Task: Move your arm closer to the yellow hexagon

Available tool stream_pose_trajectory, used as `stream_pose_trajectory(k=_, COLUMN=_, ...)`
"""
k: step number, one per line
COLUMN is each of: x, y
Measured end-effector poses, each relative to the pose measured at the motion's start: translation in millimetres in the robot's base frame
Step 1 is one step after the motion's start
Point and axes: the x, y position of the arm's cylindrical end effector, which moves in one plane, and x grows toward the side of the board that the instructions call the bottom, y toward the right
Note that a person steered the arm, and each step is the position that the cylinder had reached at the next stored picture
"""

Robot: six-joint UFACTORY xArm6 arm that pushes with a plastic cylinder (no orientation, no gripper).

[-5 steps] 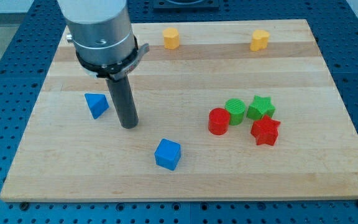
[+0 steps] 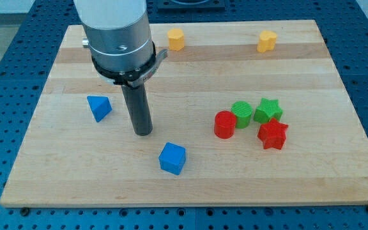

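Observation:
The yellow hexagon [image 2: 176, 39] sits near the board's top edge, a little left of centre. My tip [image 2: 144, 133] rests on the board at lower left of centre, well below the hexagon. It stands between the blue triangle [image 2: 98, 107] on its left and the blue cube [image 2: 172, 158] at its lower right, touching neither.
A second yellow block [image 2: 267, 41] sits at the top right. A red cylinder [image 2: 224, 124], green cylinder [image 2: 241, 114], green star [image 2: 268, 110] and red star [image 2: 272, 135] cluster at the right of centre. The wooden board [image 2: 62, 179] lies on a blue pegboard table.
My tip and arm have shifted a little to the right and slightly down. No block has moved.

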Motion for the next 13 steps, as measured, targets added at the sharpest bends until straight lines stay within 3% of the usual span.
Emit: stream_pose_trajectory(k=13, x=-46.5, y=-7.6)
